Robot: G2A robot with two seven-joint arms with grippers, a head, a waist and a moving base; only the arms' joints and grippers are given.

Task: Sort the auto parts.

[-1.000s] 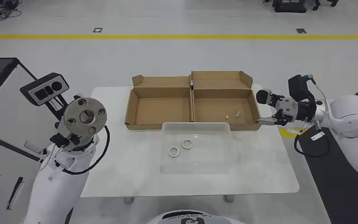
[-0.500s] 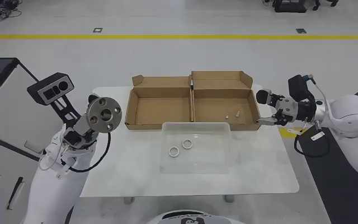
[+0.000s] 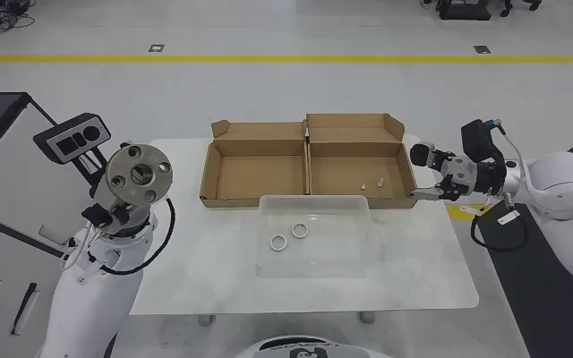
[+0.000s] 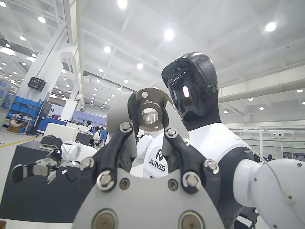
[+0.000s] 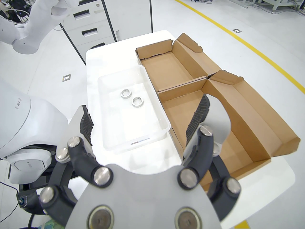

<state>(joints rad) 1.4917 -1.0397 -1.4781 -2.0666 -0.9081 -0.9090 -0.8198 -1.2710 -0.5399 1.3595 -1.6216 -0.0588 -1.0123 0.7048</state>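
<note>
Clenched jaws of the left gripper (image 4: 147,117) pinch a metal flange (image 3: 136,176) high beyond the left edge of the table (image 3: 197,268). Two rings (image 3: 278,242) lie in the clear tray (image 3: 354,264) mid-table, and the right gripper (image 3: 418,174) hangs spread open beside the right cardboard box (image 3: 354,132). Held between two narrow fingers, the heavy-looking flange may slip or twist loose in transit.

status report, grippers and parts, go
Left gripper shut on flange, held high by table edge. Right gripper open, beside right box. Two rings in tray. Nothing in the way.
</note>
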